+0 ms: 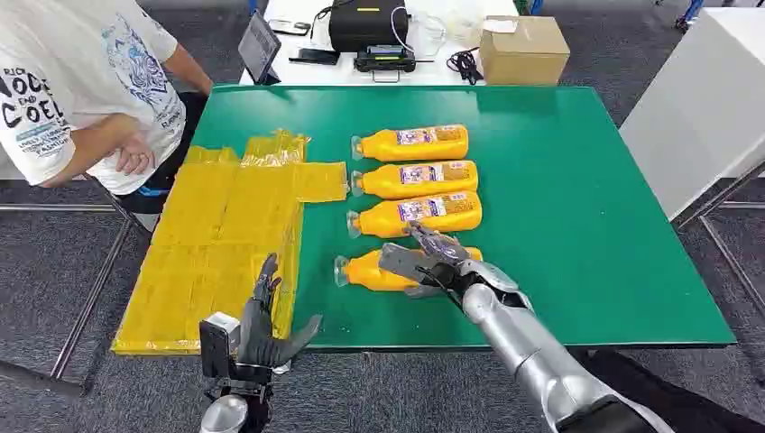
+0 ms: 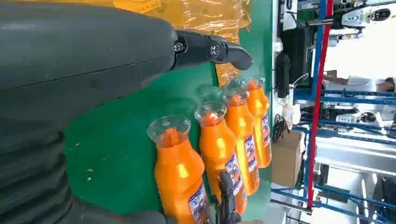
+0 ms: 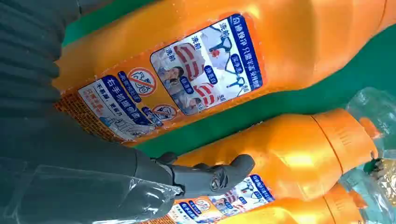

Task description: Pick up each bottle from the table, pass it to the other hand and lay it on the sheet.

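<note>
The right hand [image 1: 431,260] is down over the nearest bottle [image 1: 372,271] of the four, fingers spread across the top of its body and not wrapped around it yet, so I'd call it apart, touching or just about touching but holding nothing. In the right wrist view the thumb [image 3: 212,176] sits between that bottle and the next bottle [image 1: 415,216], which lies just beyond the hand, with part of a third bottle further out past that. All four lie on their sides on the green table [image 1: 577,225], clear caps pointing toward the left-hand side. The left hand [image 1: 262,329] hangs at the near table edge, well off to the side of the right one, fingers open and empty, and the yellow sheet [image 1: 216,244] is spread right in front of it. On handling: these look like full plastic bottles of orange liquid, so I'd guess moderately heavy for their size, fairly stiff in the wall but glossy and slick, and round enough to roll away if nudged sideways. The label [image 3: 205,65] area on the fat part of the body looks like the best place to grab, roughly at the balance point. The neck end under the clear cap [image 2: 169,128] is narrower and that cap looks thin and crushable, so I'd leave it free for the left hand to take around the shoulder during the pass. Gripping too near the base would probably let the heavy end swing down.
</note>
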`<action>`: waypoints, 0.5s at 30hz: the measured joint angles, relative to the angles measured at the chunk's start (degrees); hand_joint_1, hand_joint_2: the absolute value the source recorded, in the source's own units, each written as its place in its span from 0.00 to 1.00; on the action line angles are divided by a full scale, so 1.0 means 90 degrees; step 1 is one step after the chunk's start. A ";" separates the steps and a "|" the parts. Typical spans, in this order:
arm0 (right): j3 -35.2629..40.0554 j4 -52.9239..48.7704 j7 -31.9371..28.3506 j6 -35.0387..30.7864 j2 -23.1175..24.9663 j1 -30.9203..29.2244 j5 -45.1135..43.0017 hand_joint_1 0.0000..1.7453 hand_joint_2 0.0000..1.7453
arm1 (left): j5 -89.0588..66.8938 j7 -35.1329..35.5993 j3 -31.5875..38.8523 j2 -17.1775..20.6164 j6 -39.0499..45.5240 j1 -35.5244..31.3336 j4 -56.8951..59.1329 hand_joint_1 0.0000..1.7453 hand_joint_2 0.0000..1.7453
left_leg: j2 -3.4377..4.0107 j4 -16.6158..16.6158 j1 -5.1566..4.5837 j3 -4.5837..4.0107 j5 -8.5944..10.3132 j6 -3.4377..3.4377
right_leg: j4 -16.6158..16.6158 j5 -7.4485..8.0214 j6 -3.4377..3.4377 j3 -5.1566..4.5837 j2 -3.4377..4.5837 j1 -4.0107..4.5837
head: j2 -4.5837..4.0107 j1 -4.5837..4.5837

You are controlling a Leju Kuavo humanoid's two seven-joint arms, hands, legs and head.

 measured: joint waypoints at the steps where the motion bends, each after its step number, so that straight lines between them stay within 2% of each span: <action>1: 0.0022 0.0017 0.0007 0.0002 0.0000 -0.0012 0.0000 0.00 1.00 | 0.0000 -0.0002 0.0000 0.0000 0.0000 0.0000 0.0007 0.00 1.00 | 0.0000 0.0000 0.0000 0.0000 0.0000 0.0000 | 0.0000 0.0000 0.0000 0.0000 0.0000 0.0000 | 0.0000 0.0000; 15: 0.0313 0.0124 0.0017 0.0224 -0.0083 -0.0163 -0.0333 0.00 1.00 | 0.0054 -0.0037 0.0007 0.0000 0.0015 -0.0014 0.0027 0.00 1.00 | 0.0000 0.0000 0.0000 0.0003 0.0001 0.0000 | 0.0000 0.0001 0.0000 0.0002 0.0000 0.0000 | 0.0000 0.0000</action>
